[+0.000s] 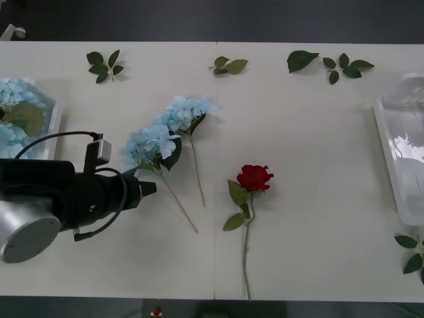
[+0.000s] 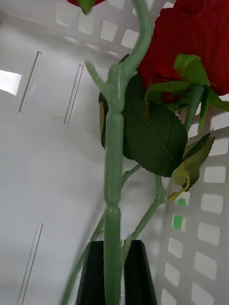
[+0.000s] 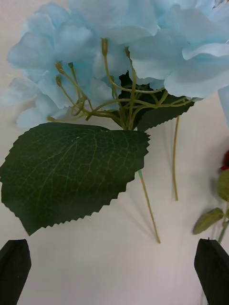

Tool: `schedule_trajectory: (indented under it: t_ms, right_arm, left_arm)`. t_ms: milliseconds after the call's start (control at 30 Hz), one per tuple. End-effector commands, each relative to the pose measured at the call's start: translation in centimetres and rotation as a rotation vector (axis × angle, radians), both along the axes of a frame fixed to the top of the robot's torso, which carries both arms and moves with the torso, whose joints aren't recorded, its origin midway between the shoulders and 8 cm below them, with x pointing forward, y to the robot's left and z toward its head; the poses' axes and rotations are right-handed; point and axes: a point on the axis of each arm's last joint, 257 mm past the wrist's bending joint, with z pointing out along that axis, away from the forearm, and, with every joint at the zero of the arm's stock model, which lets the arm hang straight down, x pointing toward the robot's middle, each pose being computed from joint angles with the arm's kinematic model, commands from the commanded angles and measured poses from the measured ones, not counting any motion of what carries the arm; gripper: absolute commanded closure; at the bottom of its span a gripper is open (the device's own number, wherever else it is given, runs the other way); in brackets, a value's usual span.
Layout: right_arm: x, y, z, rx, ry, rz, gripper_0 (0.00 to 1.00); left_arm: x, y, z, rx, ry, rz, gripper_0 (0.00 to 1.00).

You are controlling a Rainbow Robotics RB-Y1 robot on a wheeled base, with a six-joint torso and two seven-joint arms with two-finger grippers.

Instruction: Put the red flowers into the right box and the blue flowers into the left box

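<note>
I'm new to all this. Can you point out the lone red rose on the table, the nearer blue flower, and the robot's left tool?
Red rose (image 1: 255, 177), front view, on the bloom.
Nearer blue flower (image 1: 150, 143), front view, on the petal cluster.
Left tool (image 3: 114, 269), left wrist view, midway between its open fingertips.

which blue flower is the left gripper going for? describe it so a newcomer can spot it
Start at the left gripper, open at the table's left-centre. The blue flower just beyond its tips is the target. Its twin lies farther back, toward the far edge.
</note>
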Motion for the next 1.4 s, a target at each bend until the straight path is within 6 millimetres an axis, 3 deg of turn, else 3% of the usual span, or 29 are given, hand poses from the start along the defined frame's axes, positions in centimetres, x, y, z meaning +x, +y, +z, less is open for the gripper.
schedule_trajectory:
  t_ms: [33, 100, 200, 333, 533, 900, 967, 1000, 1067, 1133, 1200, 1233, 1267, 1300, 1333, 1400]
  right_arm:
    - [0.7, -1.4, 1.5, -0.007, -0.019, -0.035, 0.57]
    - [0.4, -1.8, 1.1, -0.012, -0.012, -0.043, 0.4]
    - [0.0, -2.3, 0.8, -0.02, -0.002, -0.048, 0.27]
    - [-0.1, -2.0, 0.6, -0.022, 0.009, -0.037, 0.18]
    - [0.8, 2.2, 1.2, 0.043, 0.031, 0.056, 0.1]
    - [1.1, 18.1, 6.7, 0.418, 0.067, 0.288, 0.09]
    - [0.6, 22.1, 8.0, 0.5, 0.098, 0.304, 0.09]
    - [0.3, 23.1, 8.3, 0.52, 0.108, 0.306, 0.09]
    - [-1.0, 27.1, 8.9, 0.586, 0.167, 0.305, 0.09]
    - [-2.1, 29.9, 9.5, 0.639, 0.211, 0.282, 0.08]
    - [-3.2, 32.0, 9.8, 0.671, 0.254, 0.244, 0.09]
    - [-3.8, 33.3, 10.2, 0.684, 0.271, 0.219, 0.09]
    - [-4.2, 34.4, 10.4, 0.696, 0.279, 0.191, 0.09]
    - [-4.5, 34.9, 10.6, 0.7, 0.284, 0.178, 0.09]
    - [-5.0, 35.8, 10.7, 0.704, 0.298, 0.148, 0.09]
    - [-6.0, 37.1, 10.7, 0.714, 0.324, 0.1, 0.08]
  left_arm:
    - [1.9, -2.6, 2.3, -0.034, -0.034, 0.083, 0.0]
    - [2.5, -3.0, 2.2, 0.025, -0.059, 0.117, 0.0]
    - [3.4, -4.0, 1.8, 0.057, -0.072, 0.159, 0.0]
    - [5.0, -4.7, 1.3, 0.069, -0.091, 0.201, 0.0]
    - [6.4, -5.1, 0.2, 0.084, -0.083, 0.224, 0.0]
    - [7.1, -3.4, -3.4, 0.178, -0.08, 0.222, 0.0]
    - [7.2, -3.2, -3.6, 0.187, -0.083, 0.224, 0.0]
    - [7.2, -3.1, -3.7, 0.19, -0.082, 0.226, 0.0]
    - [7.3, -2.8, -3.9, 0.2, -0.083, 0.227, 0.06]
    - [7.4, -2.6, -4.1, 0.206, -0.083, 0.228, 0.09]
    - [7.6, -2.3, -4.4, 0.212, -0.083, 0.227, 0.23]
    - [7.7, -2.3, -4.6, 0.211, -0.085, 0.226, 0.39]
    - [7.8, -2.2, -4.8, 0.21, -0.084, 0.227, 0.63]
    - [7.8, -2.2, -4.9, 0.211, -0.084, 0.226, 0.74]
    - [7.8, -2.1, -4.8, 0.211, -0.085, 0.226, 0.95]
    - [7.9, -2.1, -4.8, 0.213, -0.087, 0.225, 1.0]
